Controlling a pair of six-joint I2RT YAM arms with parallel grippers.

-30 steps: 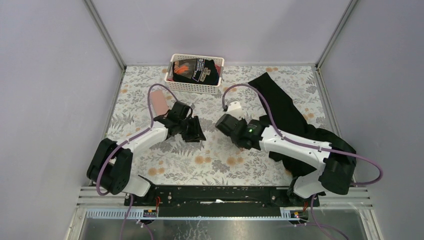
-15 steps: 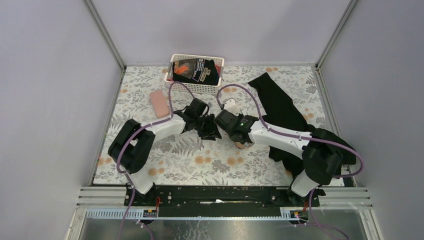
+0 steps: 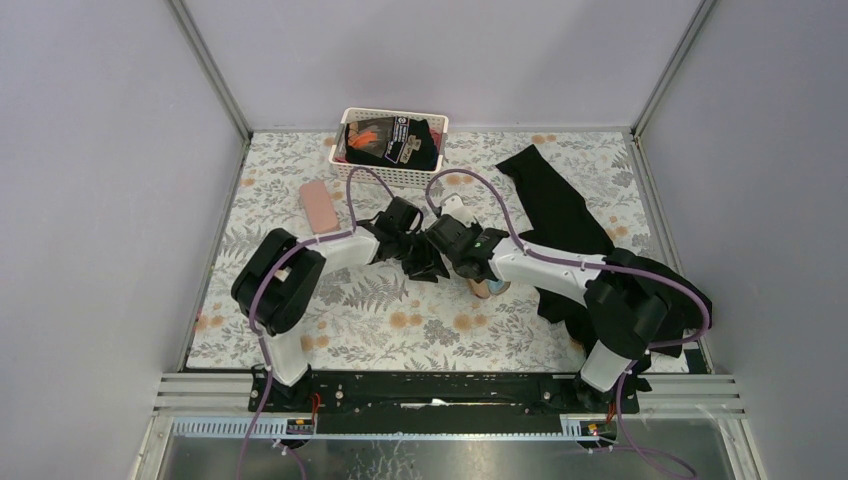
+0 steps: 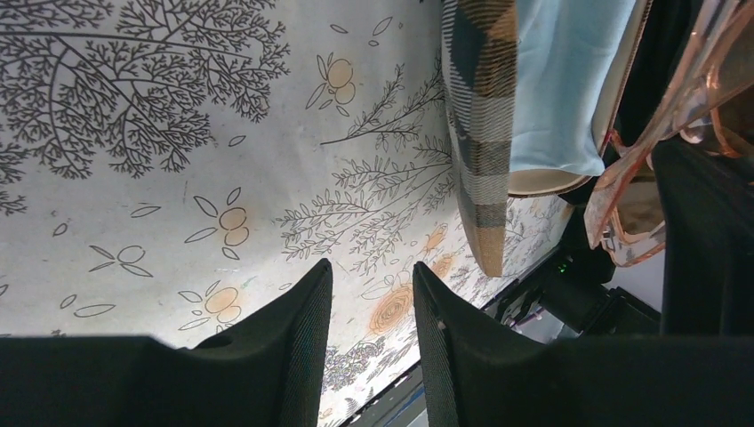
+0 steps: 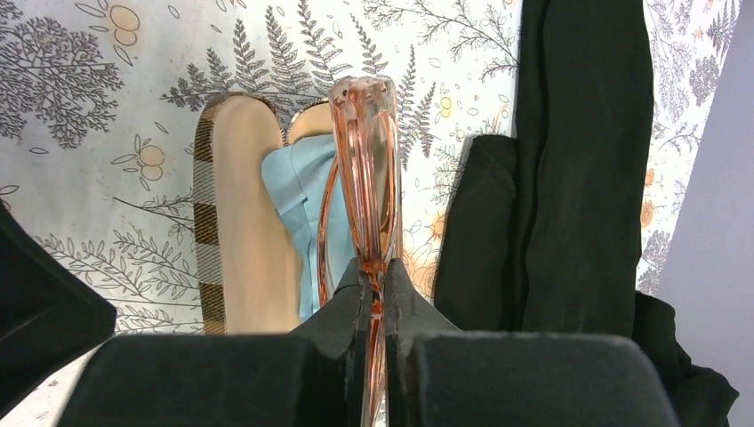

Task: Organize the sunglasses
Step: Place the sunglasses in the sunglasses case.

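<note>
My right gripper (image 5: 374, 271) is shut on a pair of sunglasses (image 5: 364, 160) with a pale orange-pink frame, held edge-on over an open plaid case (image 5: 240, 222). A light-blue cloth (image 5: 307, 196) lies inside that case. In the top view the right gripper (image 3: 466, 268) hangs above the case (image 3: 490, 288) at mid-table. My left gripper (image 4: 372, 276) stands open with nothing between its fingers, close on the case's left side. From the left wrist, the plaid case (image 4: 480, 133), the cloth (image 4: 560, 80) and the sunglasses (image 4: 658, 133) show at the upper right. In the top view the left gripper (image 3: 425, 260) almost touches the right one.
A white basket (image 3: 352, 168) with dark items stands at the back centre. A pink oblong case (image 3: 318, 207) lies left of it. A black garment (image 3: 560, 210) sprawls over the right side, reaching under the right arm. Grey walls close in the floral table (image 3: 400, 330).
The left arm has swung right to the table's middle. The right gripper, still gripping the sunglasses, has shifted slightly left and back, so both grippers now meet at the plaid case.
</note>
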